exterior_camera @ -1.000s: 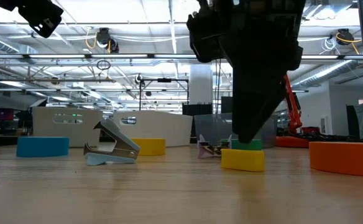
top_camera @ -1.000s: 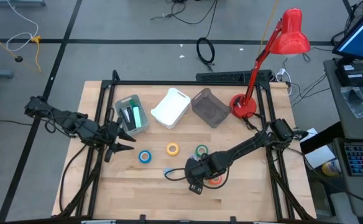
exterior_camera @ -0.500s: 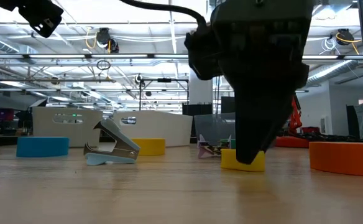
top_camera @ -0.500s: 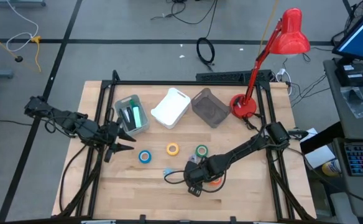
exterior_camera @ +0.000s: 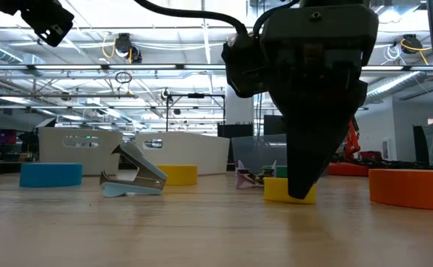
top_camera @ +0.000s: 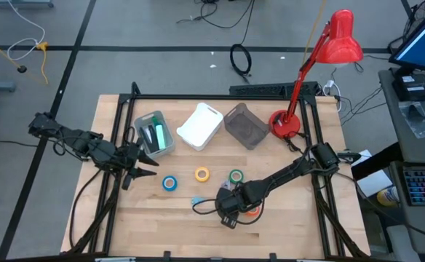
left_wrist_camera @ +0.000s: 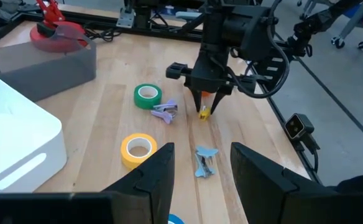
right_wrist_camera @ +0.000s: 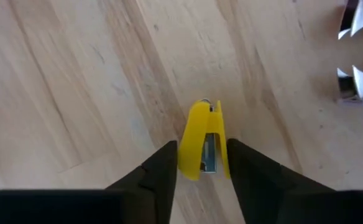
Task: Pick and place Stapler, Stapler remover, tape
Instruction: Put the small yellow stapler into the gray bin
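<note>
Three bins stand in a row at the back of the light wooden table point(top_camera: 110, 211): a grey plastic bin point(top_camera: 154, 135) at left, a white rectangular bin point(top_camera: 199, 125) in the middle, a dark mesh basket point(top_camera: 246, 125) at right. Before them lie the blue tape roll point(top_camera: 169, 183), yellow tape roll point(top_camera: 201, 175) and green tape roll point(top_camera: 236, 176), left to right.

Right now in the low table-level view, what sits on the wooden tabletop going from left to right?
Blue tape roll → pale blue claw-shaped staple remover → yellow tape roll → small yellow stapler with the right gripper down around it → orange tape roll.
</note>
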